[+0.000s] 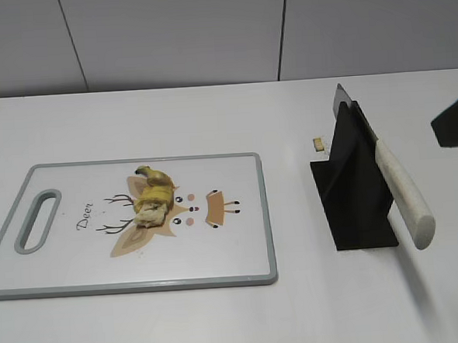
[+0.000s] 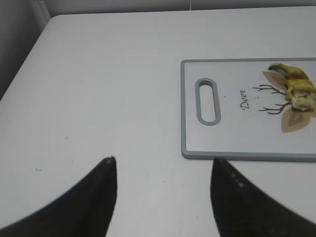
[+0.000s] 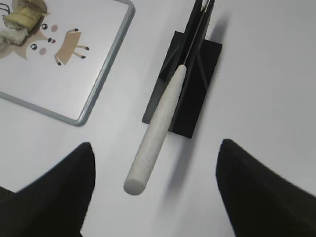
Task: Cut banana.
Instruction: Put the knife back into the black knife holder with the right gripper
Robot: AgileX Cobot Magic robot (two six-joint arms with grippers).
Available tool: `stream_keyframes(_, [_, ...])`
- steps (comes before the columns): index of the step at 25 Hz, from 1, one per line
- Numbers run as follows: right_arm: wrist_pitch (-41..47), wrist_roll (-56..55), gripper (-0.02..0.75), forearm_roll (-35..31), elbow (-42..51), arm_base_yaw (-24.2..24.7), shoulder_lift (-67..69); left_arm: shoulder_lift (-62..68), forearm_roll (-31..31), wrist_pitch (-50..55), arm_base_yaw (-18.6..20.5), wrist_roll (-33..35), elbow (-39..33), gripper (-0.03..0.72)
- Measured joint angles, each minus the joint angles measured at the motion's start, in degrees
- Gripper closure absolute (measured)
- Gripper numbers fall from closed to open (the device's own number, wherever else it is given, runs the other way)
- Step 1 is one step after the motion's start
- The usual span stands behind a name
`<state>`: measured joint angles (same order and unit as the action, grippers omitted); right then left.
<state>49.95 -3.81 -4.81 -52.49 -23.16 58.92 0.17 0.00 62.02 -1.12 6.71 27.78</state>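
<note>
A short, partly peeled piece of banana [image 1: 154, 198] lies on the white cutting board [image 1: 226, 249] with a deer drawing; it also shows in the left wrist view [image 2: 298, 89] and in the right wrist view [image 3: 22, 19]. A knife with a white handle [image 1: 406, 199] rests in a black stand [image 1: 354, 187], handle toward the front; the right wrist view shows the handle [image 3: 155, 133]. My right gripper [image 3: 155, 168] is open, above the table near the handle's end, touching nothing. My left gripper [image 2: 163, 170] is open and empty, left of the board's handle end.
A small tan crumb [image 1: 318, 143] lies left of the knife stand. The board has a slot handle [image 2: 207, 101] at its left end. The table's left edge [image 2: 24, 64] shows in the left wrist view. A dark part of the right arm [image 1: 455, 119] is at the right edge.
</note>
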Motion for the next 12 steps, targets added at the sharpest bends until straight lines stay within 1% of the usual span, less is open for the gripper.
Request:
stream_keyframes(6, [0.0,3.8,0.152,-0.5,8.3,0.0,-8.3,0.0,0.0,0.0,0.0,0.0,0.0,0.124])
stream_keyframes(12, [0.6,3.8,0.152,-0.6,15.9,0.0,-19.3,0.0,0.0,0.0,0.0,0.0,0.0,0.134])
